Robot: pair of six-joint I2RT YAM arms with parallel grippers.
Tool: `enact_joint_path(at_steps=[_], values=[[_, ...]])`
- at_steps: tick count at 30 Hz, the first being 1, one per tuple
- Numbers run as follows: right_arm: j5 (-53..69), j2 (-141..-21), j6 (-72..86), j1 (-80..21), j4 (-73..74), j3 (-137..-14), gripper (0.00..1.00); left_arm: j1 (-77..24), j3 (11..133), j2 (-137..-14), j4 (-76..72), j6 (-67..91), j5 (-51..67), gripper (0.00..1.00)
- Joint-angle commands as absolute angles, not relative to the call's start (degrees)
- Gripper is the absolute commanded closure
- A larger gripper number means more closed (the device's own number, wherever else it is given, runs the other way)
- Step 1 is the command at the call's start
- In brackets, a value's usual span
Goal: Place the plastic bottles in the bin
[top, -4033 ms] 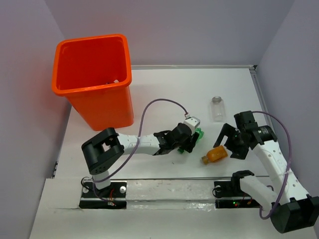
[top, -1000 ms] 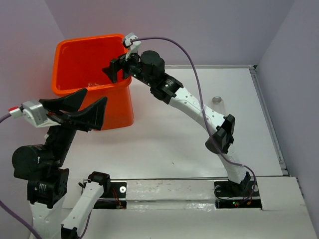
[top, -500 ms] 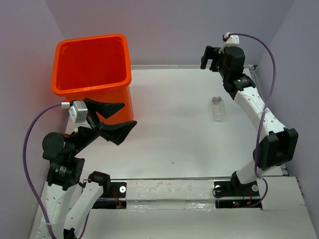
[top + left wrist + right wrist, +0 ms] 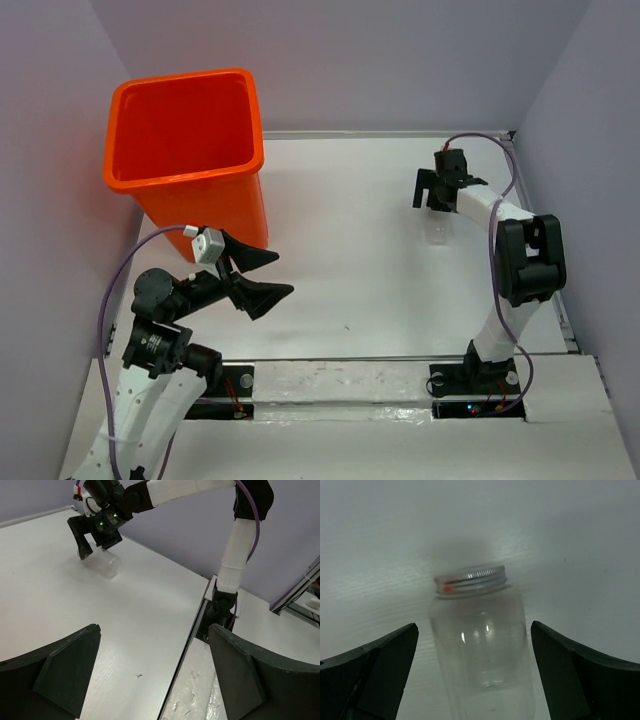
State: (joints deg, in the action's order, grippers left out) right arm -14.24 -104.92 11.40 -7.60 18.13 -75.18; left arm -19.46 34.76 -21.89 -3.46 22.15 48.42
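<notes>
**Round bottle may slip the grasp**

Your right hand hangs spread wide and empty. The clear plastic bottle with the ridged silver cap lies between its fingers on the white tabletop. Close off-centre and the smooth body could roll or squirt free. I can read no label or writing. The tall orange plastic bin stands well off beside your left hand, which is also spread and empty.

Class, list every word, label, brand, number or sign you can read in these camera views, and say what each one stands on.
No readable text in any view.
Clear bottle: no label shows. The small red mark by its top is too blurred to read as a letter or number.
Orange bin: plain walls, no print visible.
</notes>
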Motion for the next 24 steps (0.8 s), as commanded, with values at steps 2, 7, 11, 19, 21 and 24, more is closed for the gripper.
enact_joint_path(at_steps=[2, 7, 11, 19, 21, 24], values=[[-16.4, -103.4, 14.6, -7.5, 17.1, -68.1, 0.00, -21.7, 33.5, -22.1, -4.8, 20.9, 48.6, 0.01], [-15.2, -104.5, 15.9, -7.5, 16.6, -67.1, 0.12, -22.8, 32.5, -22.1, -5.6, 20.5, 47.1, 0.01], [-16.2, -95.0, 15.9, -12.0, 14.1, -65.9, 0.49, -22.9, 31.3, -21.9, -6.6, 20.7, 46.5, 0.01], [-17.5, -79.1, 12.6, -33.5, 12.7, -78.5, 0.48, -22.8, 31.2, -20.5, -6.3, 20.6, 45.6, 0.01], [-16.3, -78.4, 10.2, -39.5, 7.8, -81.5, 0.48, -22.6, 31.3, -19.9, -6.0, 20.4, 44.6, 0.01], [-18.2, -81.9, 4.8, -45.2, 3.7, -90.8, 0.48, -22.5, 31.3, -19.5, -5.6, 20.2, 43.9, 0.01]])
